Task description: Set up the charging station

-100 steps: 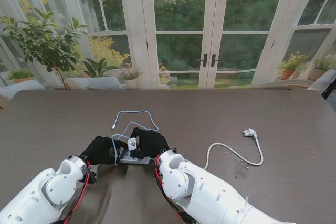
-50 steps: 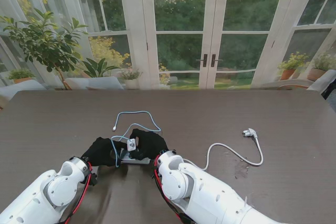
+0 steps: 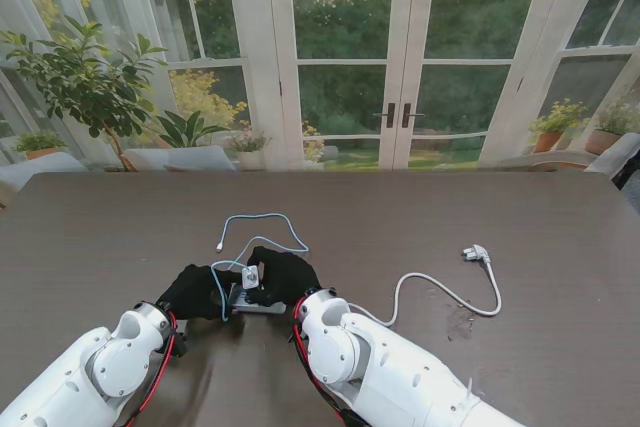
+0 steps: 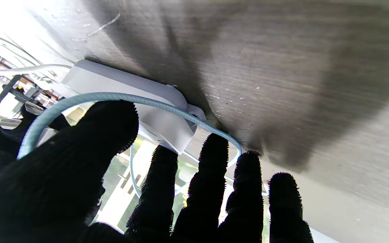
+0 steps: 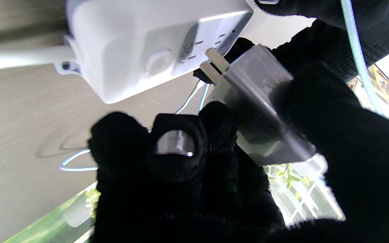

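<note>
Stand view: blue cable [image 3: 262, 228] loops beyond power strip [image 3: 252, 303], plug [image 3: 476, 254] well right

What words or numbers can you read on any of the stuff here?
No text here reads clearly.
Power strip: a small dark marking beside its slots, shown upside down and blurred, too unclear to read.
Charger in the right hand: no print visible.
Blue cable and white plug: too small to tell.
</note>
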`<state>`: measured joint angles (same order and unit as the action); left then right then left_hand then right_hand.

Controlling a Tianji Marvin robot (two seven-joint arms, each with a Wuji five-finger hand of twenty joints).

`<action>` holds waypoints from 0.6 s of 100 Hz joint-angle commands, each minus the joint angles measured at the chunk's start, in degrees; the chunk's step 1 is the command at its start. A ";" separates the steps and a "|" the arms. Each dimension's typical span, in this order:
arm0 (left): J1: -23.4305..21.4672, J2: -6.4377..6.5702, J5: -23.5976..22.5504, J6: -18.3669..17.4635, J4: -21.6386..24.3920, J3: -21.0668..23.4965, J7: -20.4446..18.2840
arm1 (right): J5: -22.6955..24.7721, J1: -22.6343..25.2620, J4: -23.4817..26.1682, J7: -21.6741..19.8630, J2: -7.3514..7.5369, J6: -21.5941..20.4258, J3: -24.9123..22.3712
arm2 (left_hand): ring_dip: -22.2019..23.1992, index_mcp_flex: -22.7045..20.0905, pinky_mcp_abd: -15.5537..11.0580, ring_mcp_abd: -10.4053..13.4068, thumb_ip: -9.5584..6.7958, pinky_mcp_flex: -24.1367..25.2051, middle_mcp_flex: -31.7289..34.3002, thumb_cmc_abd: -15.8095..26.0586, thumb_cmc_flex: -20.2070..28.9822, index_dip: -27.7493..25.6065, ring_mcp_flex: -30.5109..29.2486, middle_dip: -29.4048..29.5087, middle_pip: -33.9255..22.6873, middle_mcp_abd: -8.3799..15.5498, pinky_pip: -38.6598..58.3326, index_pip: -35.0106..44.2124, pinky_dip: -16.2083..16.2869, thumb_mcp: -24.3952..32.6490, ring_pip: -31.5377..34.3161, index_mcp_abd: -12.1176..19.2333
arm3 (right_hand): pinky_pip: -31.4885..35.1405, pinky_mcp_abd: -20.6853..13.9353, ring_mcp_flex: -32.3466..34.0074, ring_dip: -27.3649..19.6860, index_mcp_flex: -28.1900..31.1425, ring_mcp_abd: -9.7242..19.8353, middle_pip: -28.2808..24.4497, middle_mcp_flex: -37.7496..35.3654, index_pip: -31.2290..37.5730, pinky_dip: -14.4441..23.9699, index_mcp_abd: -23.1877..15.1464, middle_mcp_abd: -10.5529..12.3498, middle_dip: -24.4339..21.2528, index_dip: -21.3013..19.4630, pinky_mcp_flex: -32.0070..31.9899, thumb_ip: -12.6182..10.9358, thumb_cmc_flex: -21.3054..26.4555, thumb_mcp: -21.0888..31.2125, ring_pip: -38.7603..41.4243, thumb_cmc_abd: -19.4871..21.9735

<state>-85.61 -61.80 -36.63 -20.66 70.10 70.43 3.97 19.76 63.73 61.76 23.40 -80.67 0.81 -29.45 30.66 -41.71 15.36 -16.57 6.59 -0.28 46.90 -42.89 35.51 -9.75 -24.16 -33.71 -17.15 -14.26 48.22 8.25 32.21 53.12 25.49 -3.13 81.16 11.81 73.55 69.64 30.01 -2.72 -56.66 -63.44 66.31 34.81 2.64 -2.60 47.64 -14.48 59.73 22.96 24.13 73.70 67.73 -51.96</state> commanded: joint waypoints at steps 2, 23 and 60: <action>-0.66 -0.42 -0.03 0.31 -0.48 -0.23 -1.07 | -0.09 0.29 0.46 -0.53 -0.33 -0.34 0.00 | 0.34 -2.96 0.14 -1.14 2.11 -0.17 1.71 1.19 -1.11 -2.00 -2.88 -0.92 -0.11 -0.73 1.09 3.59 0.92 -0.28 1.28 2.22 | 0.09 0.70 1.71 -27.95 8.28 -0.40 -0.23 -1.14 23.83 -0.26 -8.26 -0.05 -0.44 -3.14 0.33 -2.10 7.02 9.60 -0.92 3.16; -0.68 -0.48 -0.45 0.43 -0.84 -0.60 -0.34 | -0.17 0.37 0.00 -0.36 -0.46 -0.60 0.09 | 0.20 -7.57 0.37 -1.10 1.98 -0.66 2.94 1.77 -0.33 -9.55 -3.99 -1.29 -0.53 -0.29 2.02 9.56 0.43 0.26 1.71 3.80 | -0.54 1.88 1.58 -28.48 8.75 -0.97 0.14 -1.23 23.66 -0.44 -8.31 -0.02 -0.73 -2.95 -0.53 -2.12 6.93 9.73 -2.12 2.81; -0.75 -0.13 -2.29 0.49 -0.47 -0.57 -0.48 | 0.38 0.93 -0.41 -0.11 -0.11 -0.88 -0.07 | 0.21 -9.48 0.11 -0.70 2.05 -0.95 3.50 2.82 -0.57 -11.20 -4.50 -1.72 -1.16 0.49 2.60 9.43 0.23 -0.53 2.09 2.88 | -7.37 6.49 1.10 -33.94 11.35 -3.54 4.66 -3.03 21.93 -3.62 -11.22 1.64 -4.93 -1.68 -6.18 -2.17 5.61 10.04 -15.78 1.77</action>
<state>-85.64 -61.88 -38.19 -20.53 70.13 70.14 5.19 19.85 64.29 61.50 23.82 -80.70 0.36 -29.53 30.59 -46.39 15.45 -16.57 7.45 -1.14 48.39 -42.82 34.61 -19.06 -26.14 -34.48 -17.32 -13.88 48.92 13.83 32.24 51.92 25.37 -1.10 75.05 16.91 73.23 69.64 31.63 -5.64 -53.19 -64.78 66.31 31.95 2.64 -2.77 43.50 -13.26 54.16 22.98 24.88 73.84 53.49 -54.23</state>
